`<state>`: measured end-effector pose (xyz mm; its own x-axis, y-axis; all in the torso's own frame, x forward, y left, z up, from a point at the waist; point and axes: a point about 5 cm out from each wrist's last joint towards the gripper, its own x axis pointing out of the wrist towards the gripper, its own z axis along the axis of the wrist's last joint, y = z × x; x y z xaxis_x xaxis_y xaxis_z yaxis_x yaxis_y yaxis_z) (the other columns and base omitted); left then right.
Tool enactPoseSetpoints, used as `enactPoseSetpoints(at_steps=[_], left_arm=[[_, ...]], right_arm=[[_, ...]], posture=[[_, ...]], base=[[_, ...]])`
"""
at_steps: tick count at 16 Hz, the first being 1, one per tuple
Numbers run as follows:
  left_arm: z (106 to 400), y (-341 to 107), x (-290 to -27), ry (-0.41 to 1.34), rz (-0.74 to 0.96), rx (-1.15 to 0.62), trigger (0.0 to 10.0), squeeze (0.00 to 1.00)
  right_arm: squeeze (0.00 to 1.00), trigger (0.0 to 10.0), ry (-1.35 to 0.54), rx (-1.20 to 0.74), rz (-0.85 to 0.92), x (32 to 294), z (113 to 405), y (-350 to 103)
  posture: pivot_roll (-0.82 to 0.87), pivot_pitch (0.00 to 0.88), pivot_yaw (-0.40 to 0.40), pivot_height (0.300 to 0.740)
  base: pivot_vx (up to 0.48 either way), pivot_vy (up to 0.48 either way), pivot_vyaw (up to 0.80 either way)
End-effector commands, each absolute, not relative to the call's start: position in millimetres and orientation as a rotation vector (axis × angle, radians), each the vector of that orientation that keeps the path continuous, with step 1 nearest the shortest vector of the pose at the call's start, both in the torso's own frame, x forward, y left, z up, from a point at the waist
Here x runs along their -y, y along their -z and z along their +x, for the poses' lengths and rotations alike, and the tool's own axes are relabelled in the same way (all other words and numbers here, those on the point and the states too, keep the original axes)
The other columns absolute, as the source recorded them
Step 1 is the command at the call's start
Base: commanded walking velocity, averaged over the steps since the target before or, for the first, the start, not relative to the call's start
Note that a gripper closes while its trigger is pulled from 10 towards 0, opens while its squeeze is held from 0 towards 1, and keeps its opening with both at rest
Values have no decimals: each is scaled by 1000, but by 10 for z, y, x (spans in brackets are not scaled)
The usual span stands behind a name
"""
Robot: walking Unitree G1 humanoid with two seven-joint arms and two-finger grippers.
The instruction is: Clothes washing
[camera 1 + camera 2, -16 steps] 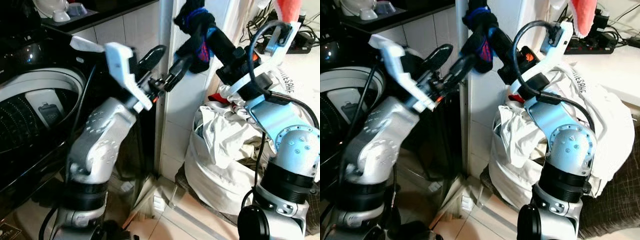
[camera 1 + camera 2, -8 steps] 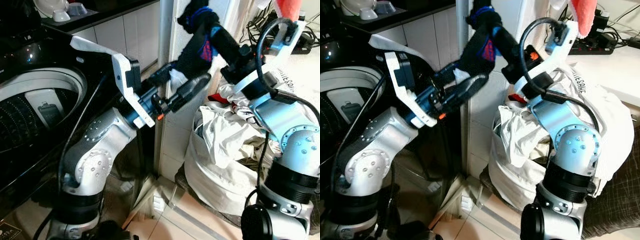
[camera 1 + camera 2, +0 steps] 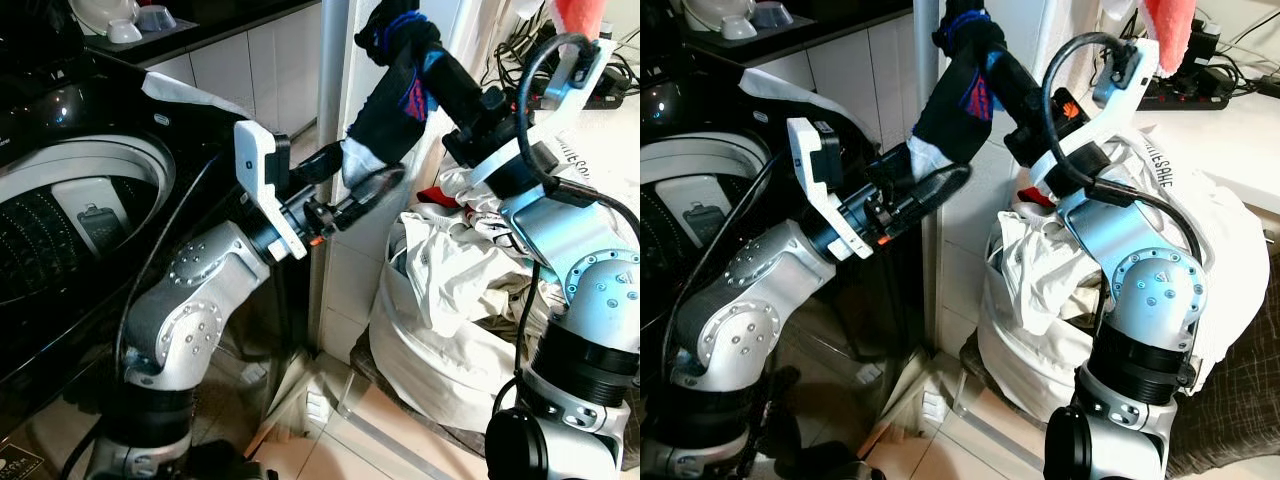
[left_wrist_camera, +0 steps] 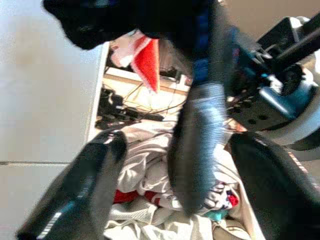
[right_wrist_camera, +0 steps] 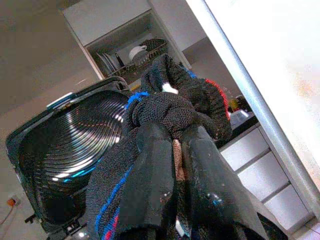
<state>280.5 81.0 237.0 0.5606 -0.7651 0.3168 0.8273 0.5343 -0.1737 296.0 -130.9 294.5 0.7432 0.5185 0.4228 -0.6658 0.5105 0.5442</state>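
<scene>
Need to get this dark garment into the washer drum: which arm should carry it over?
Left, probably. The left gripper is open around the hanging end of the dark garment, on the side nearest the washer drum. The right gripper is shut on it, farther away, above the laundry bag.

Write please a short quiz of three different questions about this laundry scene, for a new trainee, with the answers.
1. True or false: the right gripper is shut on the dark garment.
2. The left gripper is: A) open, its fingers either side of the garment's hanging end; B) inside the washing machine.
3. What lies heaped below the right arm?

Key: 1 true; 2 A; 3 a pile of white laundry.
</scene>
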Motion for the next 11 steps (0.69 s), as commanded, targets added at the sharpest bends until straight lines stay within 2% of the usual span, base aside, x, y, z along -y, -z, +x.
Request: enactPoseSetpoints(at_steps=[1, 11], left_arm=[[2831, -2436, -820, 943, -308, 240, 0, 0], [2850, -2449, -835, 938, -298, 254, 0, 0]], right_arm=[[0, 0, -728, 232, 737, 1292, 2933, -2982], [0, 0, -733, 218, 729, 1278, 2912, -2948]], posture=[[-3, 0, -20, 740], [-3, 0, -14, 740]], base=[[0, 0, 0], [0, 0, 0]])
